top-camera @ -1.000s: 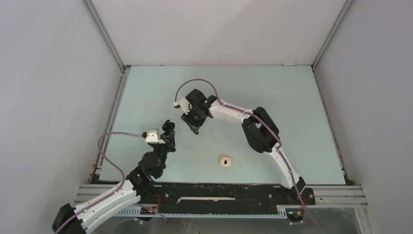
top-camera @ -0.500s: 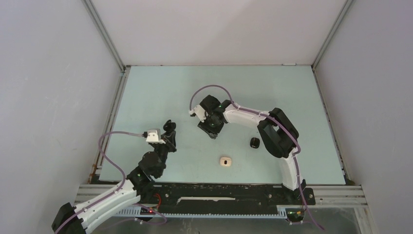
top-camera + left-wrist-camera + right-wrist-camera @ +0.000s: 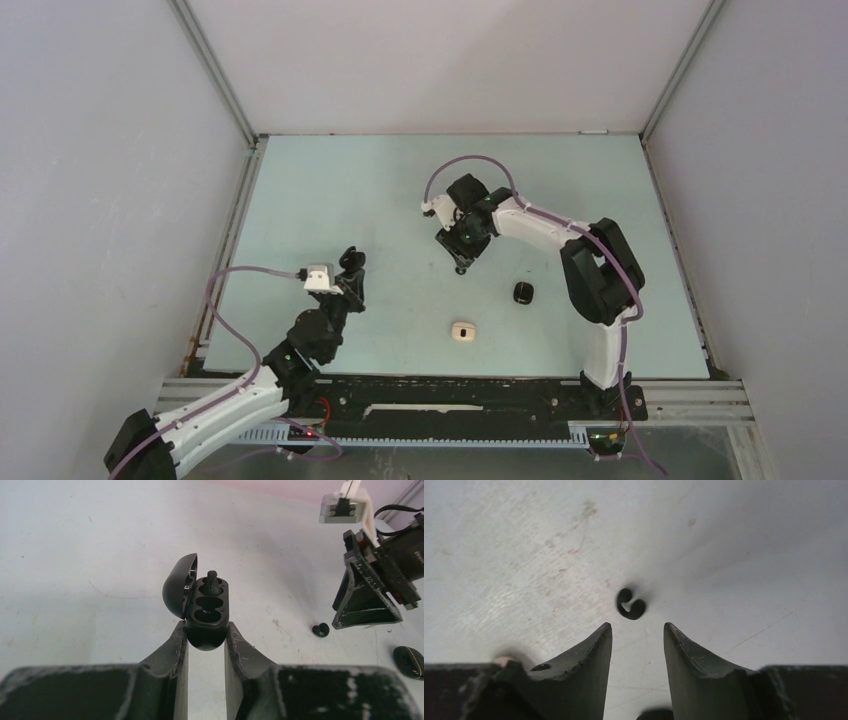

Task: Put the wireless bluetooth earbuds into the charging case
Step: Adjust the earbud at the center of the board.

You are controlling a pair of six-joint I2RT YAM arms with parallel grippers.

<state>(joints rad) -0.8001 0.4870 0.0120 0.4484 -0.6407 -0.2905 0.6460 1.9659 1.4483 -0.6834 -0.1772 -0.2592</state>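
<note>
My left gripper is shut on the base of an open black charging case, lid flipped up to the left. A black earbud stands in its far socket and the near socket looks empty. In the top view this gripper is at the left of the table. My right gripper is open and empty, fingertips just short of a loose black earbud lying on the table. That earbud also shows in the left wrist view, beside the right gripper. In the top view the right gripper points down at mid-table.
A closed black case lies right of the right gripper and also shows in the left wrist view. A closed cream case lies nearer the front. The pale blue table is walled on three sides.
My right arm has swung to the right, away from my left gripper, and now points down over the loose black earbud. The closed black case has come into sight. My left gripper has barely moved.
</note>
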